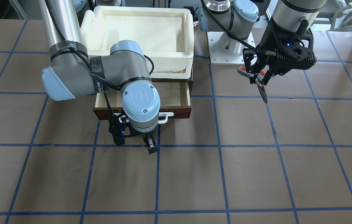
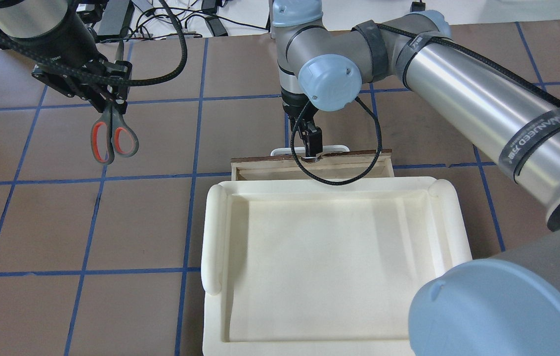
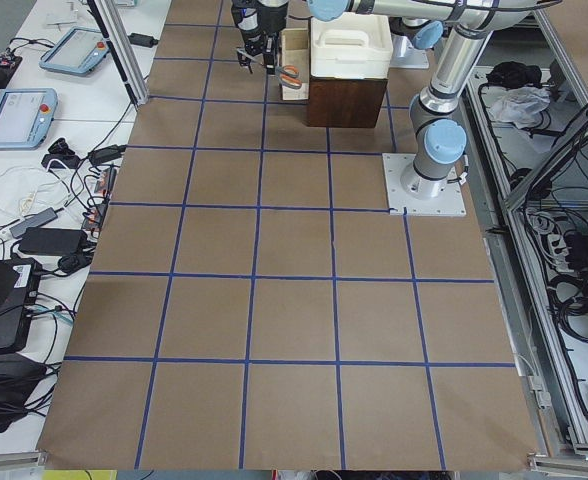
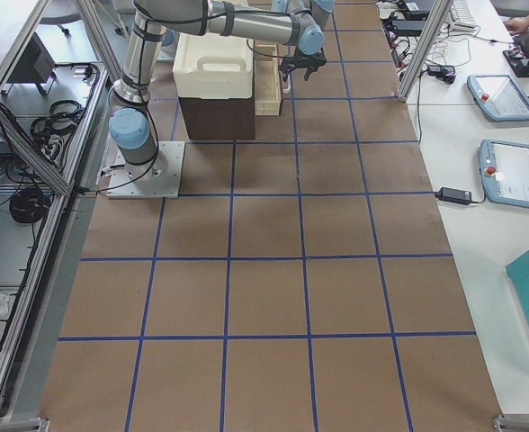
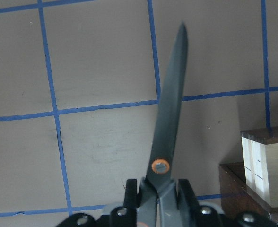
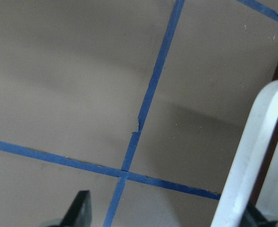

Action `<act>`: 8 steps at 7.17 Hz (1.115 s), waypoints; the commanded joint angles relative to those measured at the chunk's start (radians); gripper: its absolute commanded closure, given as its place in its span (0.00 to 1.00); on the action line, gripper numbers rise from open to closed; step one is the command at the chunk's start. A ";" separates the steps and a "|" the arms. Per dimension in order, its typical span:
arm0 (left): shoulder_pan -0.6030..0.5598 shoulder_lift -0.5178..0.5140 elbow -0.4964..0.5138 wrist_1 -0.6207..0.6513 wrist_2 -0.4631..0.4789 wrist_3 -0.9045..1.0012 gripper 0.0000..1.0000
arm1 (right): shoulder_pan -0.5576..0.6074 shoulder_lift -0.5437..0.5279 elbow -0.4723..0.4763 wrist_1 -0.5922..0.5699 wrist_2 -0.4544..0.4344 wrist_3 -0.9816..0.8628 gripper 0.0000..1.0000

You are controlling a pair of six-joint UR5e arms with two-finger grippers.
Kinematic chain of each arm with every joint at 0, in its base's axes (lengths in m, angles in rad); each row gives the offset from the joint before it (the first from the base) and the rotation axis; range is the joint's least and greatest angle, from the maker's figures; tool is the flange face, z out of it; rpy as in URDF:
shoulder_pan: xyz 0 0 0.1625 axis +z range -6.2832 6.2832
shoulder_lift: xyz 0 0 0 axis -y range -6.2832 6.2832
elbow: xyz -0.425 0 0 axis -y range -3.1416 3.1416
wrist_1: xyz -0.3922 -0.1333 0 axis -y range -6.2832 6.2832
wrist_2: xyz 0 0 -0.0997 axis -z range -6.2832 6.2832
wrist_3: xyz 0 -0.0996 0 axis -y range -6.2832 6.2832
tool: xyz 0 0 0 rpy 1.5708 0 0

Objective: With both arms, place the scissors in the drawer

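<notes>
My left gripper (image 2: 109,101) is shut on the scissors (image 2: 109,118) near their pivot and holds them in the air, well to the side of the drawer. Their grey, orange-lined loops show in the overhead view; the dark blade (image 5: 169,109) juts out beyond the fingers (image 5: 185,189). In the front view the left gripper (image 1: 258,77) has the blade (image 1: 262,90) tipped down above the table. The drawer (image 1: 179,112) is pulled out, its pale inside (image 2: 260,170) bare. My right gripper (image 2: 312,146) is open at the white bar handle (image 6: 252,156), which lies close by one finger.
A white foam tray (image 2: 213,237) sits on top of the brown box, behind the drawer opening. The right arm's elbow (image 1: 138,96) hangs over part of the drawer. The brown table carries a blue tape grid (image 1: 219,146). The left arm's base plate (image 1: 230,49) stands beside the box.
</notes>
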 commanded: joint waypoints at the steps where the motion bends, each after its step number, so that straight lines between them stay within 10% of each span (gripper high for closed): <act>1: 0.000 -0.001 0.000 0.002 -0.001 -0.002 0.86 | -0.006 0.011 -0.017 -0.025 -0.003 -0.015 0.00; 8: 0.000 0.001 0.000 0.002 -0.027 -0.002 0.86 | -0.021 0.055 -0.096 -0.027 -0.018 -0.050 0.00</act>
